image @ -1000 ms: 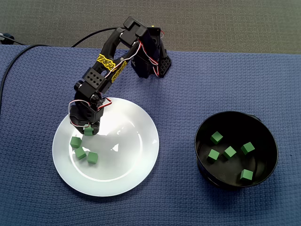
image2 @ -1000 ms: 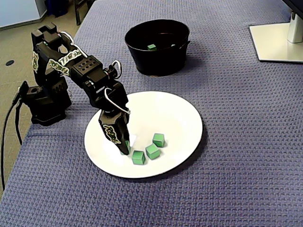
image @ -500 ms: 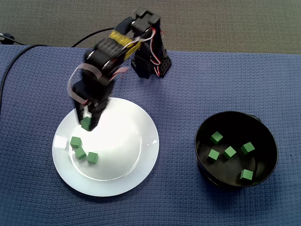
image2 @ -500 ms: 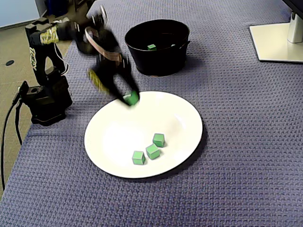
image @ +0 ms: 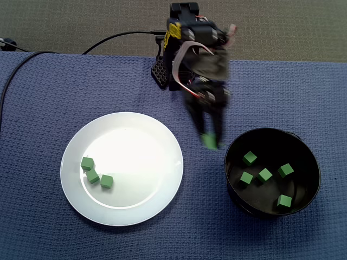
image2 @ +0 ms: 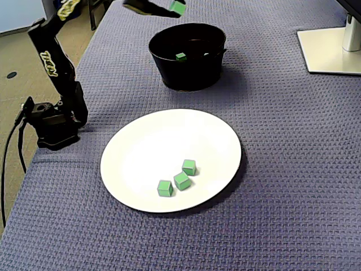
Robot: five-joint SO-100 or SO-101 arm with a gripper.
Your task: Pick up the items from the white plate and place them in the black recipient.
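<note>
On the white plate (image2: pixel 135 141) lie three green cubes (image2: pixel 181 180), clustered. Beyond it the black bowl (image2: pixel 186 76) holds five more cubes (image: pixel 264 174). The claw (image2: pixel 175 8), clamped on another green cube (image2: pixel 179 7), hangs in the air near the bowl's rim

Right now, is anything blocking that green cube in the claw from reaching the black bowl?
Nothing visible does: the gripper holds the green cube in the air near the open black bowl.
</note>
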